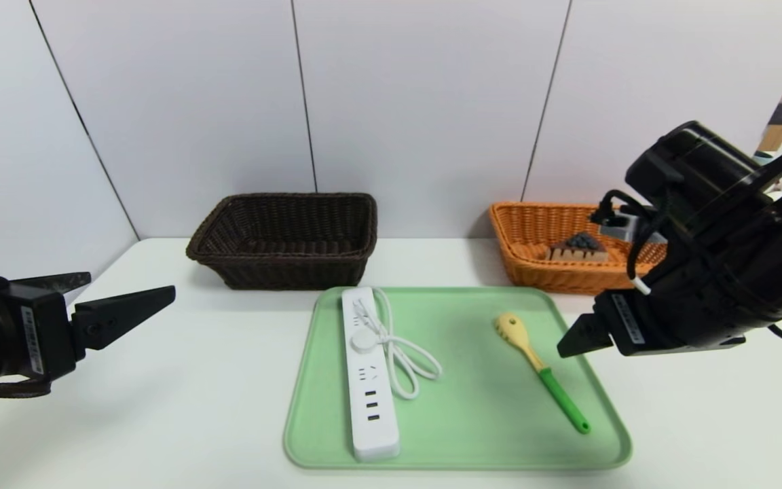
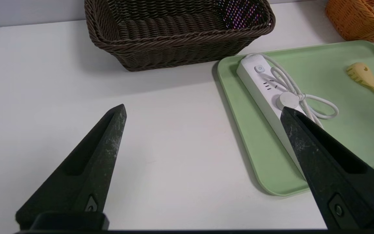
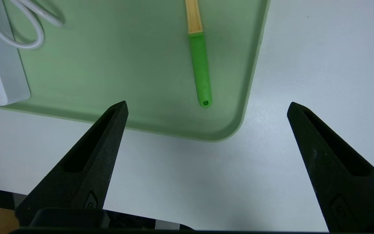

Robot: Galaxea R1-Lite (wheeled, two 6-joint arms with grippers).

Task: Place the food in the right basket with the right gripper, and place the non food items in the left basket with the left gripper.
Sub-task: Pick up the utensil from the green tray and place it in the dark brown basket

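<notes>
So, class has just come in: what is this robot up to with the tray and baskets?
It is sorting things into two baskets. The cake slice already lies in the orange basket. The power strip and pasta spoon lie on the green tray, and the dark basket holds nothing that shows. The left tool hangs open over the table left of the tray, holding nothing. The right tool hangs open near the tray's right edge, also empty.

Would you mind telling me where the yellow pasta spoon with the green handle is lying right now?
In the head view, the yellow pasta spoon with the green handle lies on the right half of the pale green tray, right of the white power strip.
</notes>
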